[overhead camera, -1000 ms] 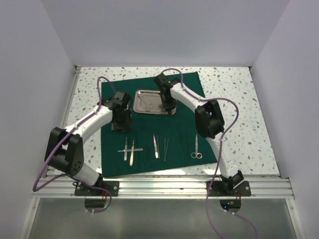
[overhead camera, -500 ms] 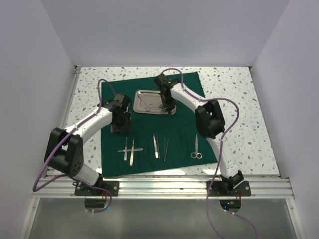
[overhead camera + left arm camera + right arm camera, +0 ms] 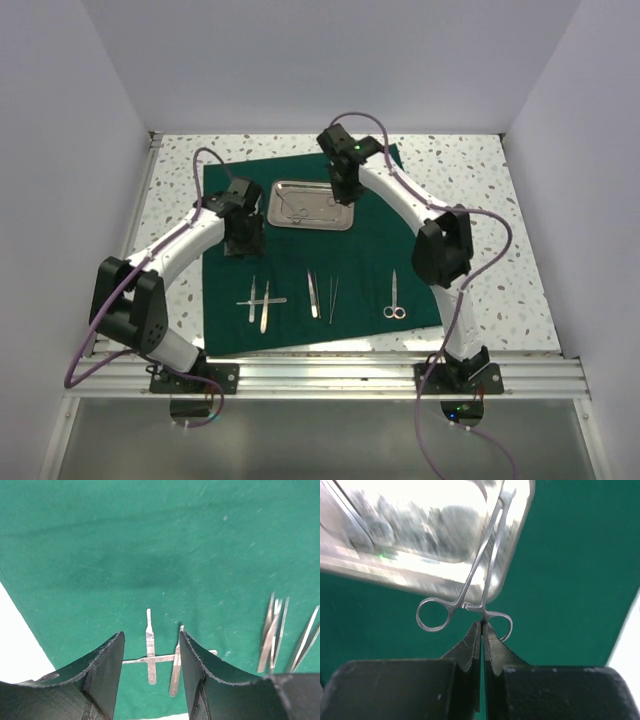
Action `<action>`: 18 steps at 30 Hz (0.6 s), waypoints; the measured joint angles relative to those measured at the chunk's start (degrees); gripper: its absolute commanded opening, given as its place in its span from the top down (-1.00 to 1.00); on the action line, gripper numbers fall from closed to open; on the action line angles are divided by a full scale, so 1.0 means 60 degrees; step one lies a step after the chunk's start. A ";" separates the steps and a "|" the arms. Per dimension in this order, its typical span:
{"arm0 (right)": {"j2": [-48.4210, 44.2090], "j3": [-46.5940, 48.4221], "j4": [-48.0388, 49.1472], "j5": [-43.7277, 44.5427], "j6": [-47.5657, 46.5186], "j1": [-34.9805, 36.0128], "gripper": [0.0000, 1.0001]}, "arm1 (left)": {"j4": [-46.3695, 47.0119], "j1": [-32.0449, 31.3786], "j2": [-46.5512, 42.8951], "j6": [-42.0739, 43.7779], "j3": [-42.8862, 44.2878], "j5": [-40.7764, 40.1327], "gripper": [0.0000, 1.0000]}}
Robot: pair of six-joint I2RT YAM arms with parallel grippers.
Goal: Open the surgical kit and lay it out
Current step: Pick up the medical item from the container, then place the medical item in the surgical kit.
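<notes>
The dark green cloth lies spread flat. The shiny steel tray sits on its far middle. My right gripper hangs above the tray's right end. In the right wrist view it is shut on one ring handle of a ring-handled clamp, which hangs over the tray's corner. My left gripper is open and empty above the cloth, left of the tray. In the left wrist view, three crossed scalpels show between its fingers.
Along the cloth's near part lie the scalpels, two tweezers and ring-handled scissors. Speckled tabletop surrounds the cloth. White walls stand left, right and behind. Another thin instrument lies in the tray.
My right arm has risen and drawn back over the tray's right end, carrying the clamp. My left gripper has shifted slightly away from the scalpels.
</notes>
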 measured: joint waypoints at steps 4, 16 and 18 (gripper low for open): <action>-0.2091 -0.2721 0.0331 0.0004 0.0091 0.0000 1.00 | -0.0091 0.0000 0.0382 0.0000 0.0729 -0.0004 -0.04; -0.8134 -1.0958 0.1009 -0.0597 0.0925 0.0000 1.00 | -0.0164 0.0000 0.3803 -0.0182 0.5023 -0.0062 -0.04; -0.8528 -1.1741 0.1024 -0.0783 0.1086 0.0004 1.00 | -0.0178 0.0000 0.4441 -0.0270 0.5708 -0.0102 -0.04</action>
